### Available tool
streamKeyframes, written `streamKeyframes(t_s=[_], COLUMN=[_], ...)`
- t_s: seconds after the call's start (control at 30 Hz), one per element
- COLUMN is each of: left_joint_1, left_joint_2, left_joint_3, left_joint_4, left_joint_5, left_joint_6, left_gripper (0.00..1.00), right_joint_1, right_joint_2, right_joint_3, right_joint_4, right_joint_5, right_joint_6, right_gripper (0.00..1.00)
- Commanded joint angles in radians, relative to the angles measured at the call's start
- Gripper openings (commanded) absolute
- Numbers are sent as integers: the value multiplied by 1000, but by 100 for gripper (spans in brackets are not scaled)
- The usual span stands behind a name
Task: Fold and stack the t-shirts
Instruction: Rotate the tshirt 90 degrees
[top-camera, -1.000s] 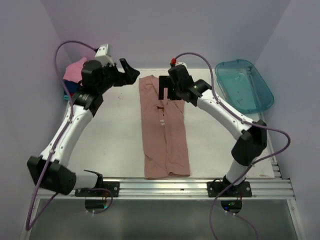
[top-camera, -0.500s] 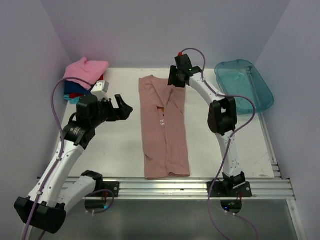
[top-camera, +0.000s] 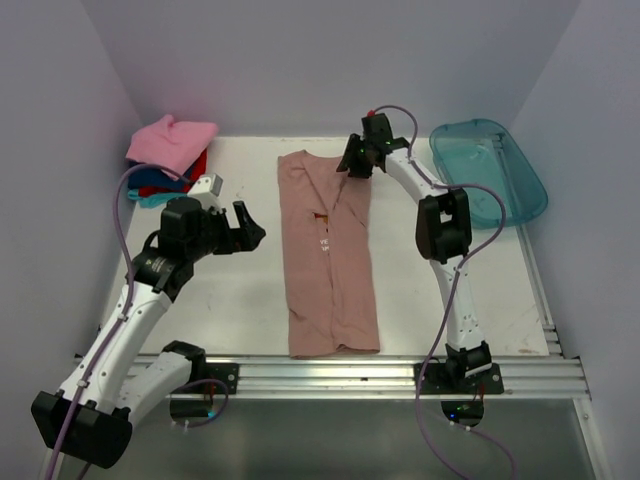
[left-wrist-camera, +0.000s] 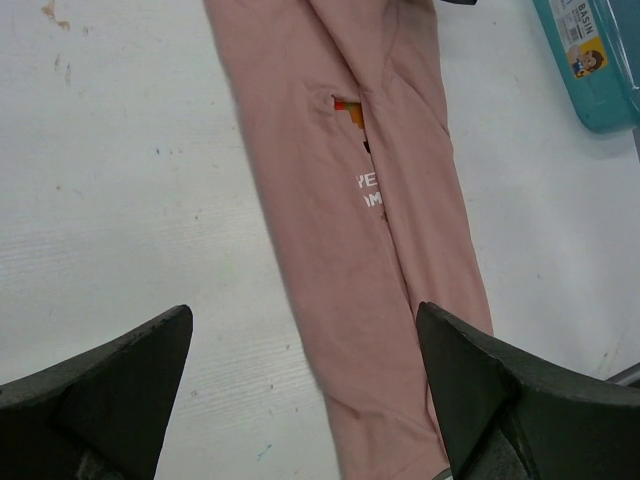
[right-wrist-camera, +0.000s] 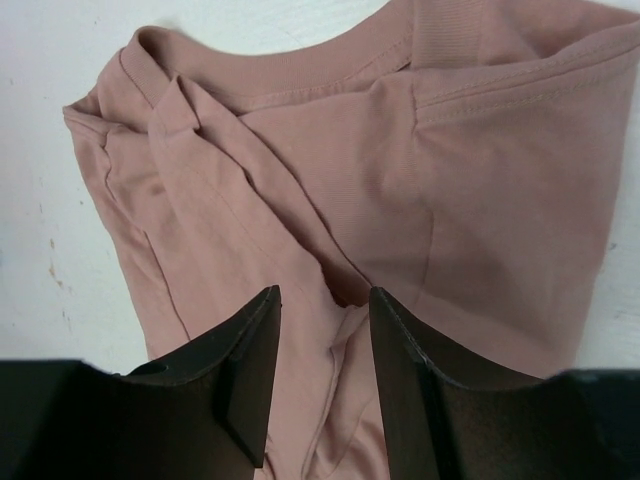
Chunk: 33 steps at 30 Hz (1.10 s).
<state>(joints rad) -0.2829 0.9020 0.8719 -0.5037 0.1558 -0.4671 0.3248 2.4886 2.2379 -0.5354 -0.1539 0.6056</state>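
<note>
The right end effector (right-wrist-camera: 322, 292) is down on the collar end of the dusty pink tee (top-camera: 330, 270), at the far side of the worktop (top-camera: 220, 300). Its jaws stand partly closed, with a puckered ridge of cloth between the fingers (right-wrist-camera: 245, 370), but whether they actually clamp that ridge cannot be told. The right arm stretches far forward from its base to reach this spot. The left end effector (top-camera: 252, 225) hangs above bare worktop just left of the tee, about level with the chest. Its jaws are spread wide, it holds nothing, and its fingertips point toward the cloth. The tee lies flat in the middle of the worktop as a long narrow strip. Both sides are turned in lengthwise so that their edges meet along a slanting seam, with the collar at the far end and the hem near the front rail. A little of the print (left-wrist-camera: 368, 190) peeks out at that seam: an orange and red patch and some white letters. In the far left corner, well apart from the tee, sits a stack (top-camera: 170, 150) of folded tees, bright pink on top with red, blue and teal edges showing beneath. A translucent teal tub (top-camera: 490, 170) rests at the far right, beyond the right arm.
</note>
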Motion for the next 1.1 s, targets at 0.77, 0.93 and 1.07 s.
streamKeyframes(t_s=[0.77,0.93,1.07], left_joint_1=[-2,-2,-2], left_joint_2=[-23,-28,-32], left_joint_3=[-62,-70,-73], left_joint_4=[19,19,22], left_joint_5=[-10,-10,-10], left_joint_6=[13,10,7], left_gripper=[95,95,95], right_joint_1=[7,7,7], right_joint_2=[-31,-50,-50], right_joint_3=[-118,-118,-113], right_joint_4=[84,58,58], right_joint_5=[-33,2,1], right_joint_6=[17,-21,-23], right_gripper=[34,35,21])
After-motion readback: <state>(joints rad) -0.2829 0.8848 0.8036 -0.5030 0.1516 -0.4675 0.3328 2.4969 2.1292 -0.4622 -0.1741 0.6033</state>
